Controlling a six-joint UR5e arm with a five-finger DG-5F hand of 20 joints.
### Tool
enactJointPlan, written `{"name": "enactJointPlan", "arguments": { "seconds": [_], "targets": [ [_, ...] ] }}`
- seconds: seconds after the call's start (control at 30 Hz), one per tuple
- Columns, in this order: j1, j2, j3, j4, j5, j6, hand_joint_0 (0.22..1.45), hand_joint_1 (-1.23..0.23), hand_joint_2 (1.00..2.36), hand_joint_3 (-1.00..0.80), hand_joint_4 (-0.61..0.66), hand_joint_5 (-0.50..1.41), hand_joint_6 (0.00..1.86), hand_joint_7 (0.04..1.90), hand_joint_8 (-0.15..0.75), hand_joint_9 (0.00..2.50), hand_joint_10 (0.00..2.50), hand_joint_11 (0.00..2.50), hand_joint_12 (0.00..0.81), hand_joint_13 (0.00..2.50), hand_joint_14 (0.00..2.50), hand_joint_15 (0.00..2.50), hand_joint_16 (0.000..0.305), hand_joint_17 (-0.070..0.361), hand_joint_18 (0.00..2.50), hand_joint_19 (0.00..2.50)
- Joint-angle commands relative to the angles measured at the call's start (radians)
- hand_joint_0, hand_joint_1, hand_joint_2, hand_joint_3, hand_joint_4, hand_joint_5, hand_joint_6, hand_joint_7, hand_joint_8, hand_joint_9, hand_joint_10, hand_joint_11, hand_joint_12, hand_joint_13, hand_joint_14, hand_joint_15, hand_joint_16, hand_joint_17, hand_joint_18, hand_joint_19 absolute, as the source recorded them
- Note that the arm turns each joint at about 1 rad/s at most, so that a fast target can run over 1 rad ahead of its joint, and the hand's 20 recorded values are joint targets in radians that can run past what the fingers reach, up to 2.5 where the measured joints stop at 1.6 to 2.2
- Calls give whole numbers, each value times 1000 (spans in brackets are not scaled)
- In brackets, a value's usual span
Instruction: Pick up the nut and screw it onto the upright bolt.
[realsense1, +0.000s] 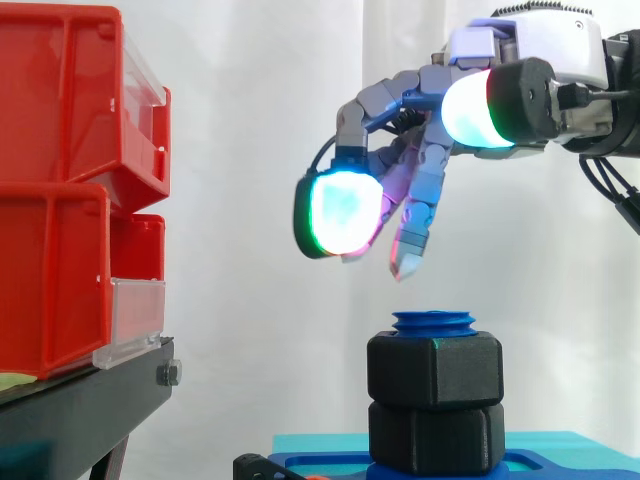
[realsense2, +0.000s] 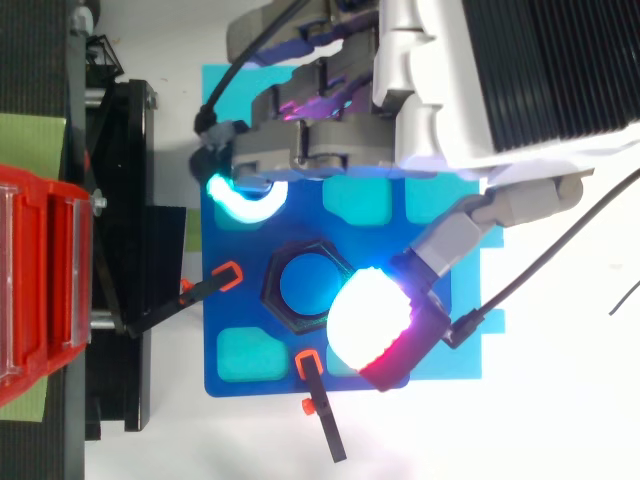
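Fingers (realsense1: 412, 245) of the hand (realsense1: 425, 150) are held loosely spread and clearly bent downward, and nothing is gripped between them. They are poised above the black hexagonal nut (realsense1: 435, 372), with clear air seen between the lowest fingertip and the bolt (realsense1: 433, 322). The nut is found already seated on the upright blue bolt, whose threaded tip is shown just above it, near the middle of the blue base plate (realsense2: 225, 300). A second black hexagonal piece (realsense1: 435, 437) is stacked directly beneath; whether it is another nut cannot be told. The bolt's long axis is set vertical, so the nut lies almost straight down from the fingers, and any further turning is judged to call for a plumb descent centred on that axis.
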Motion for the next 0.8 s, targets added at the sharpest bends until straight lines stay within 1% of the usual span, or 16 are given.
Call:
{"name": "enactJointPlan", "arguments": {
  "seconds": [0.0, 0.07, 0.1, 0.13, 0.2, 0.23, 0.27, 0.3, 0.33, 0.47, 0.63, 0.77],
  "targets": [
    [10, -1, 1, -1, 6, 0, 499, -219, 1000, -500, 192, -122, 502, 703, 258, 1077, 0, 0, 225, 797, 0, 0, 26, 60, 448, 0],
    [13, -1, -5, -1, 12, -2, 499, -218, 1000, -500, 197, -122, 502, 671, 257, 1078, 0, 0, 217, 790, 0, 0, 26, 58, 429, 0],
    [27, 0, -28, 8, 32, 1, 498, -215, 1000, -500, 203, -122, 501, 650, 260, 1063, 0, 0, 213, 777, 0, 0, 25, 57, 419, 0],
    [31, -1, -36, 13, 42, 1, 498, -215, 1000, -500, 206, -122, 501, 644, 263, 1049, 0, 0, 208, 758, 0, 0, 25, 57, 411, 0],
    [47, -1, -62, 38, 72, 3, 498, -213, 1000, -500, 205, -122, 501, 628, 255, 1000, 0, 0, 208, 731, 0, 0, 25, 57, 384, 0],
    [60, -1, -80, 56, 88, 7, 498, -210, 1000, -500, 205, -124, 501, 615, 253, 991, 0, 0, 214, 709, 0, 0, 25, 57, 360, 0],
    [64, 0, -86, 61, 91, 7, 495, -199, 1000, -500, 209, -126, 501, 602, 246, 915, 0, 0, 224, 645, 0, 0, 26, 59, 285, 0],
    [70, -1, -95, 65, 95, 9, 493, -194, 1000, -500, 205, -131, 501, 597, 245, 889, 0, 0, 229, 627, 0, 0, 26, 59, 268, 0],
    [73, -1, -100, 67, 97, 10, 493, -191, 1000, -500, 206, -131, 501, 599, 244, 870, 0, 0, 235, 619, 0, 0, 27, 60, 248, 0],
    [97, 0, -121, 80, 108, 21, 491, -183, 1000, -500, 207, -133, 501, 604, 236, 846, 0, 0, 246, 582, 0, 0, 28, 62, 204, 0],
    [107, -1, -121, 80, 108, 20, 490, -178, 1000, -500, 197, -127, 501, 644, 231, 827, 0, 0, 255, 564, 0, 0, 28, 64, 183, 0],
    [107, -1, -121, 77, 108, 20, 490, -175, 1000, -500, 199, -121, 502, 675, 232, 823, 0, 0, 258, 557, 0, 0, 29, 64, 177, 0]
  ]
}}
